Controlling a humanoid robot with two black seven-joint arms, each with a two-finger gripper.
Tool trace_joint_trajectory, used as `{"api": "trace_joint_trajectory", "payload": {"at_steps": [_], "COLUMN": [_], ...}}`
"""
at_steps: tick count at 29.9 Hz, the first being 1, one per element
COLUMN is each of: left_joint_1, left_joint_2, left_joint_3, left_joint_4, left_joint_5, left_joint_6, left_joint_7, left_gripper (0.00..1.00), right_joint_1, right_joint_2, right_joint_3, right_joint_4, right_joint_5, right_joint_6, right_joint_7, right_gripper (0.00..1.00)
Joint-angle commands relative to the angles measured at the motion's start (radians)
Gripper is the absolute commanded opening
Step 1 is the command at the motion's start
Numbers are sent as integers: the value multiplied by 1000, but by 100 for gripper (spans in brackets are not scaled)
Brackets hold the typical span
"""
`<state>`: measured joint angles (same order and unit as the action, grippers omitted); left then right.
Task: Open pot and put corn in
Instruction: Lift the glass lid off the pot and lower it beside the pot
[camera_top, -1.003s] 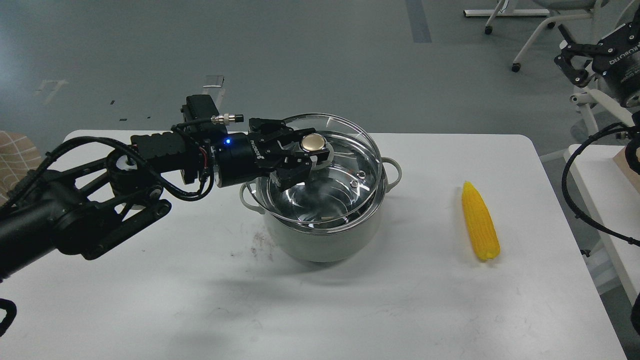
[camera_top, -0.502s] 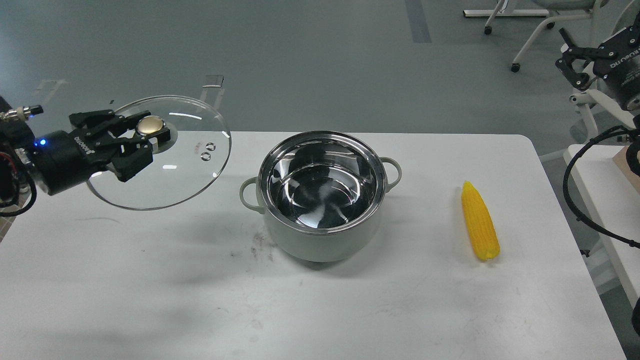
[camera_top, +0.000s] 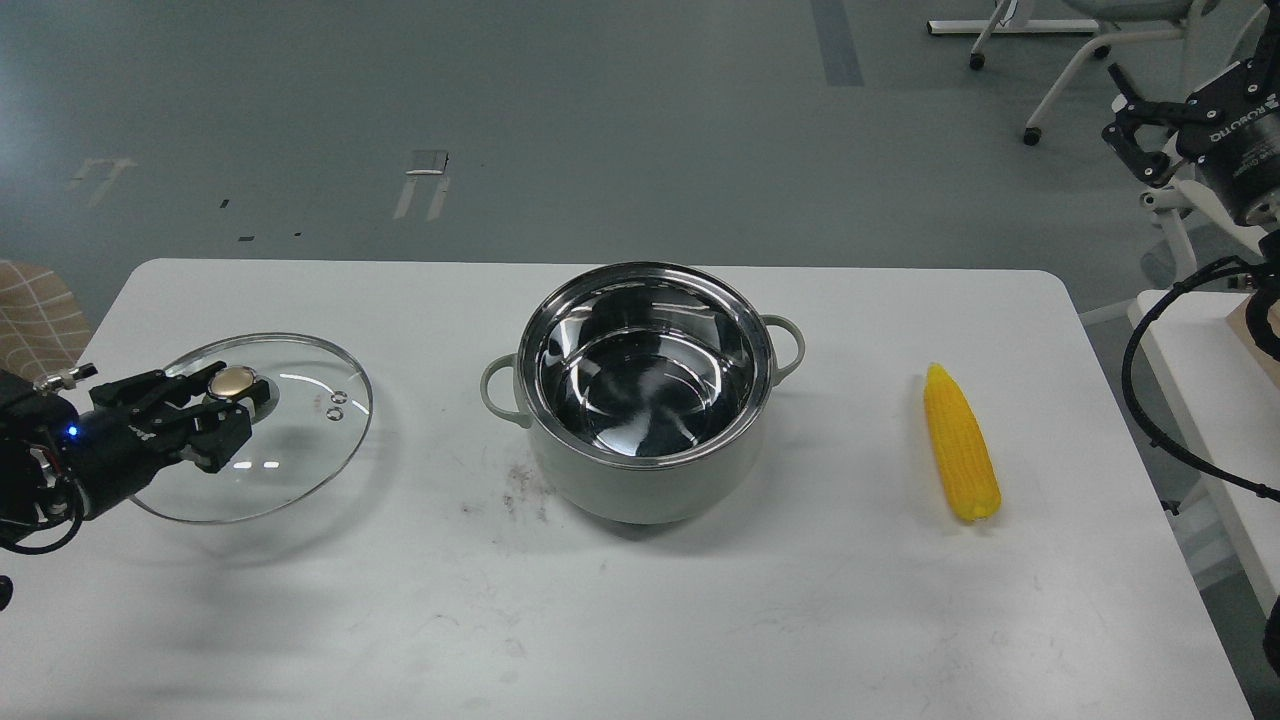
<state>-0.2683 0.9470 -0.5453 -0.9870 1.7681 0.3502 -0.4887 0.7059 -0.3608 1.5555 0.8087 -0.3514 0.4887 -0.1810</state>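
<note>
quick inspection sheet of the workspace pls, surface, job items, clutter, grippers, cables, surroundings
surface: white table, dark smudge left of the pot.
job's things: pot open, nothing inside; corn lying on the table to its right; glass lid low at the table's left side.
clutter: nothing seen.
grippers: left gripper shut on the glass lid's knob; right gripper open, raised off the table at far right.
cables: black cable looping at the right edge.
surroundings: grey floor, white chair legs behind.
</note>
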Motion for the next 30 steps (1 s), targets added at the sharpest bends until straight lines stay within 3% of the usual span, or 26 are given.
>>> {"api": "trace_joint_trajectory", "payload": {"at_steps": [1, 7, 9, 10, 15, 17, 18, 23, 30], "left_joint_1": [0, 3, 3, 3, 4, 4, 4, 3, 1], "left_joint_2": [-50, -62, -73, -76, -76, -76, -76, -77, -76], "left_joint_3": [2, 7, 7, 7, 7, 7, 7, 5, -10], "left_joint_4": [53, 62, 64, 64, 64, 64, 64, 64, 64], "left_joint_5": [-1, -1, -2, -3, -1, -1, -1, -4, -30], "left_joint_6": [3, 3, 3, 3, 3, 3, 3, 3, 3], "left_joint_7": [0, 0, 0, 0, 0, 0, 0, 0, 0], "left_gripper": [17, 21, 24, 31, 39, 57, 57, 79, 83], "right_joint_1": [0, -2, -3, -6, -32, -34, -34, -40, -45], "right_joint_2": [-3, 3, 5, 5, -3, -3, -3, -3, -6], "right_joint_3": [0, -2, -5, -8, -45, -45, -45, -45, -45], "right_joint_4": [0, 1, 3, 12, 64, 64, 64, 64, 64], "right_joint_5": [0, -1, -3, -5, -11, -11, -11, -11, -11], "right_joint_6": [0, 0, 0, 0, 0, 0, 0, 0, 0], "right_joint_7": [0, 0, 0, 0, 0, 0, 0, 0, 0], "right_gripper": [100, 100, 100, 100, 100, 100, 100, 100, 100]}}
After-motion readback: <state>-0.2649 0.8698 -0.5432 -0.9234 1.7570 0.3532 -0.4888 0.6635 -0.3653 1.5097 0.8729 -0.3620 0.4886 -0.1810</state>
